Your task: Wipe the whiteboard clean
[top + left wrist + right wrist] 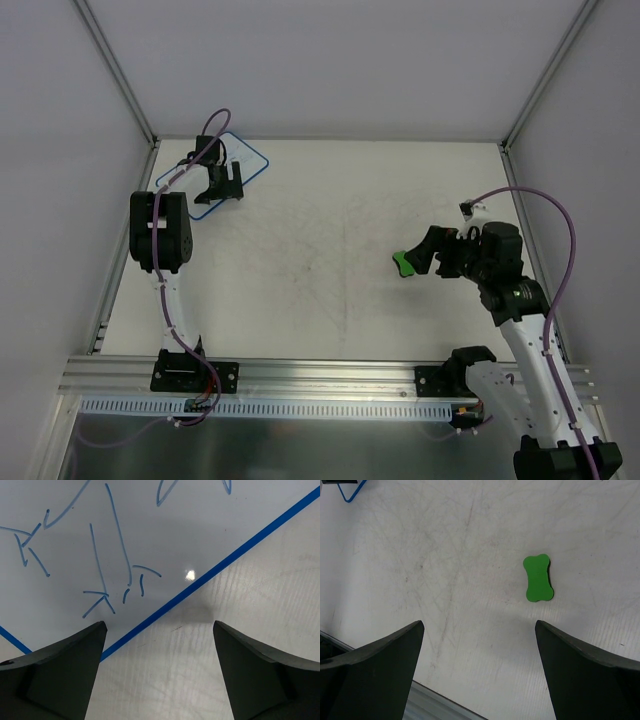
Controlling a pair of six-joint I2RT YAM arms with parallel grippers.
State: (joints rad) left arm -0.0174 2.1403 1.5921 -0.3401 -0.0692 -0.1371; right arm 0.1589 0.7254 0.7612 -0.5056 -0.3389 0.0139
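The whiteboard (pixel 250 160) lies flat at the table's far left, white with a thin blue rim. The left wrist view shows it (pixel 150 540) covered with thin blue scribbles. My left gripper (pixel 222 196) hangs over its near edge, open and empty (pixel 160 625), straddling the blue rim and the bare table. A small green bone-shaped block (pixel 403 264) lies on the table at the right, seen also in the right wrist view (pixel 538 578). My right gripper (pixel 416 255) is above and just to the right of it, open and empty (pixel 480 622). A corner of the whiteboard (pixel 351 491) shows far off.
The scuffed white table (pixel 330 250) is walled by white panels with metal posts at the back corners. An aluminium rail (pixel 320 375) runs along the near edge and shows in the right wrist view (pixel 420 705).
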